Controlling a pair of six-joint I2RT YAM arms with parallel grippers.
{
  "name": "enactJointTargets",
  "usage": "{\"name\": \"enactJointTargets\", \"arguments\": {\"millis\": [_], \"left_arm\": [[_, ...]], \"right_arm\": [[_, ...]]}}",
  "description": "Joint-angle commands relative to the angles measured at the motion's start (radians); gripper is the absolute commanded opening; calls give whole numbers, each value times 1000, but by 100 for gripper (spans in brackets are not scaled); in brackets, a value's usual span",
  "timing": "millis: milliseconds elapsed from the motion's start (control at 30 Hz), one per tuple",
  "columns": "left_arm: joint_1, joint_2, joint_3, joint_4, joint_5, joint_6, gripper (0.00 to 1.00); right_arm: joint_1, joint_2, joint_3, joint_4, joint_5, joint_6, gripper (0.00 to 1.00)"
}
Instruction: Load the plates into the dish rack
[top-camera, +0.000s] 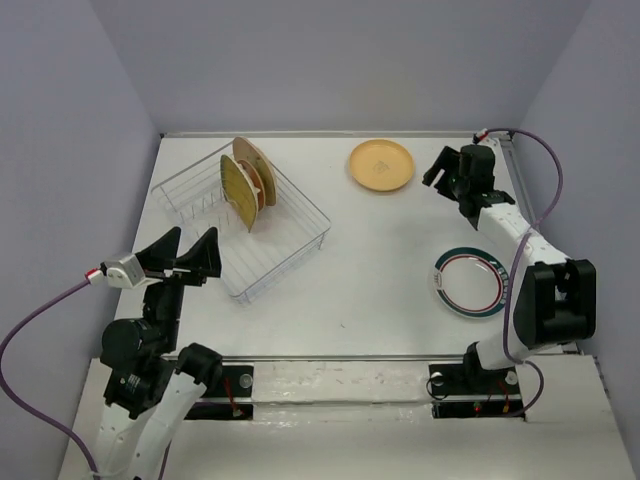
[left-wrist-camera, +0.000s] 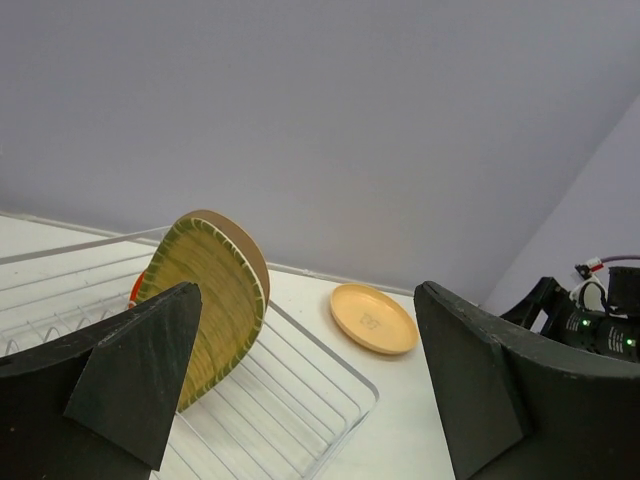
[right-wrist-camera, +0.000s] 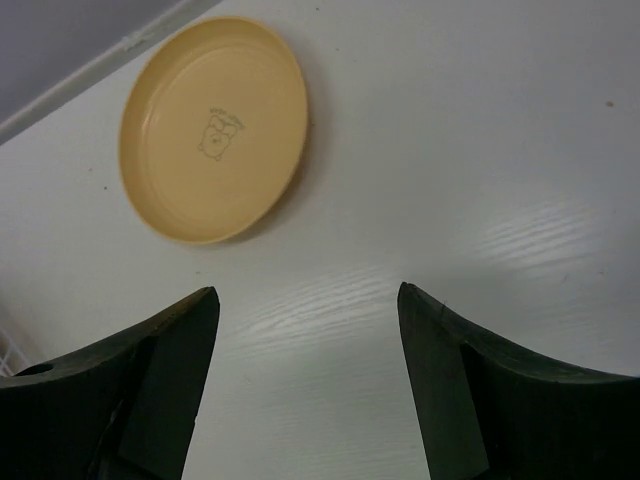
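While both pairs of fingers are standing wide apart and gripping nothing, the job is looking roughly two-thirds done, judging by what is lying where.

The right gripper (right-wrist-camera: 305, 300) is hovering over bare table (right-wrist-camera: 520, 150) with nothing between its jaws. A tan plate (top-camera: 381, 165) is lying flat at its 11 o'clock in the wrist view, near but not touching. In the top view it is sitting at the gripper's 9 o'clock, toward the far edge.

The left gripper (left-wrist-camera: 307, 295) is spread just as wide and is also empty. It is hanging just outside the near-left side of the dish rack (top-camera: 270, 250), with the rack at its 1 o'clock.

Rack contents, all standing on edge among the prongs toward the far end:
- The ribbed yellow plate (left-wrist-camera: 220, 290) is leaning back slightly, nearest the left wrist camera.
- A small red-orange plate (top-camera: 264, 190) is tucked right beside it.
- Tan rims are showing behind these. Whether that is one or two plates, the views aren't settling.
- The near half of the rack is holding nothing.

Two plates are waiting on the table: that tan plate, and a ringed white plate (top-camera: 470, 282) lying flat at the right gripper's 6 o'clock, close to the right arm. The tan one is looking like the next pick, given where the right gripper is sitting.
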Motion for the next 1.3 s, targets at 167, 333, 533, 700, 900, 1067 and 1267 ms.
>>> {"name": "enactJointTargets", "arguments": {"millis": [167, 333, 533, 700, 900, 1067, 1267], "left_arm": [[-8, 10, 0, 52, 22, -2, 99], [-33, -11, 1, 53, 19, 1, 99], [-48, -60, 0, 50, -1, 4, 99], [-74, -84, 3, 50, -19, 16, 99], [-86, -160, 3, 52, -46, 21, 99], [-105, -168, 5, 52, -47, 22, 99], [-103, -169, 5, 52, -55, 25, 99]], "right_arm": [[-275, -326, -441, 49, 37, 203, 78], [-429, -595, -616, -80, 118, 237, 80], [-662, -658, -689, -264, 89, 259, 87], [-820, -595, -666, -312, -75, 245, 88], [-854, -393, -632, -300, -299, 156, 89], [-854, -373, -705, -191, -529, 134, 82], [-854, -265, -797, -1, -691, 160, 48]]}}
